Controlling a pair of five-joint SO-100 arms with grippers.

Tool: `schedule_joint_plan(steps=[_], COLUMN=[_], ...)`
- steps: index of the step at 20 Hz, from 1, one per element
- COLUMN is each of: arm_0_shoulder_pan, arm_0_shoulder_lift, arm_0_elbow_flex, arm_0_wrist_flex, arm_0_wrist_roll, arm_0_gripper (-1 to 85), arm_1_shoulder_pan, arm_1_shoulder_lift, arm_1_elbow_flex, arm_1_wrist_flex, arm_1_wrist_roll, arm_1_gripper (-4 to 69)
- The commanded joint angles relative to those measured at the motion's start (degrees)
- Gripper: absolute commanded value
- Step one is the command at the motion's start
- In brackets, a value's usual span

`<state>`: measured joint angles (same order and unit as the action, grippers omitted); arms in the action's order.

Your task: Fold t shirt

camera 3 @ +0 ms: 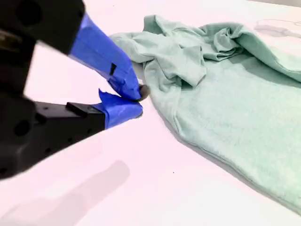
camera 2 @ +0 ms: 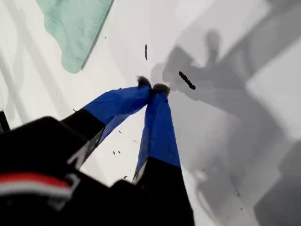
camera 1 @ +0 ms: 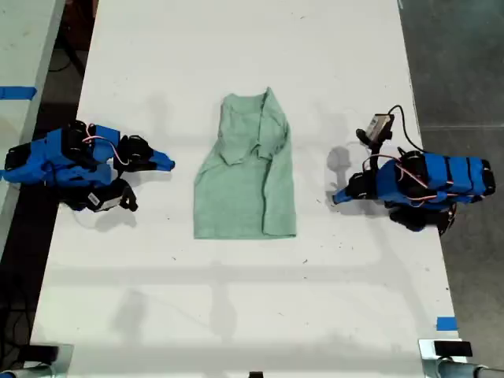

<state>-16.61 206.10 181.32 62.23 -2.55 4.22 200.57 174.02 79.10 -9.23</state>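
The pale mint-green t shirt point(camera 1: 244, 189) lies on the white table point(camera 1: 236, 315), narrowed, with one sleeve side folded over the body and the neckline end bunched toward the far edge. My first gripper point(camera 1: 337, 197) is at the exterior view's right, shut and holding nothing, resting on bare table a short way from the shirt's hem corner point(camera 2: 75, 23); its fingertips point(camera 2: 153, 88) touch each other. My second gripper point(camera 1: 168, 165), at the exterior view's left, is shut and holding nothing, its tips point(camera 3: 138, 101) just short of the shirt's crumpled sleeve edge point(camera 3: 188, 66).
Blue tape marks sit near the table's corner at the exterior view's lower right point(camera 1: 446, 324) and on a neighbouring table at that view's left point(camera 1: 17, 92). Small dark specks point(camera 2: 186, 80) dot the table by my first gripper. Dark floor borders the table on both sides.
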Motion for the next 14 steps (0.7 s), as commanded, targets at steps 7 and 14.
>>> schedule_joint_plan(steps=[7, 14], arm_0_shoulder_pan=[9.8, 15.0], arm_0_shoulder_lift=[-38.6, -85.3], arm_0_elbow_flex=[-28.3, -46.9], arm_0_wrist_flex=[2.3, -8.0], arm_0_wrist_roll=[-3.0, -7.2], arm_0_gripper=[5.8, 16.3], arm_1_shoulder_pan=[0.6, 0.4], arm_1_shoulder_lift=[0.6, 0.6], arm_1_elbow_flex=[2.5, 2.5], arm_1_wrist_flex=[0.4, 0.4], arm_1_wrist_roll=[0.3, 0.4], arm_1_gripper=[1.5, 1.5])
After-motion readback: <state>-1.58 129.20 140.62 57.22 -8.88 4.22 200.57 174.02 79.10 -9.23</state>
